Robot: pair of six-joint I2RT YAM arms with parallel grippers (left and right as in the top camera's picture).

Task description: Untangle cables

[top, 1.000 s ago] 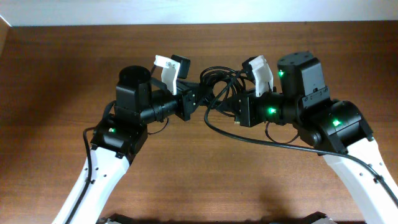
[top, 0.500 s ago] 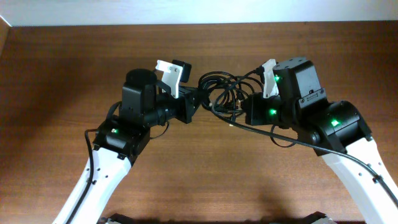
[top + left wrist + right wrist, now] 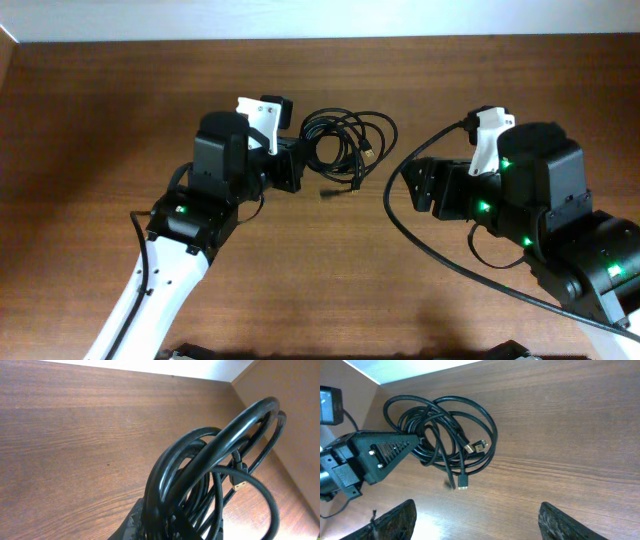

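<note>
The cables (image 3: 318,135) form one coiled bundle of thin black cords at the middle back of the table. My left gripper (image 3: 297,165) is shut on the bundle's left side. In the left wrist view the loops (image 3: 200,475) rise straight out of the jaws of the left gripper (image 3: 165,527). A gold-tipped plug (image 3: 470,447) and a silvery-tipped plug (image 3: 462,482) stick out of the coil (image 3: 415,422). My right gripper (image 3: 410,185) is open, to the right of the bundle and apart from it. Only bare wood lies between its fingers (image 3: 395,520).
The right arm's own thick black cable (image 3: 392,205) sweeps in an arc over the table between the bundle and the right arm. A wall edges the table at the back and left. The left gripper body (image 3: 375,455) shows in the right wrist view.
My right gripper has let go of the bundle, opened, and drawn back to the right. The bundle now stays with the left gripper alone, which has barely moved.
</note>
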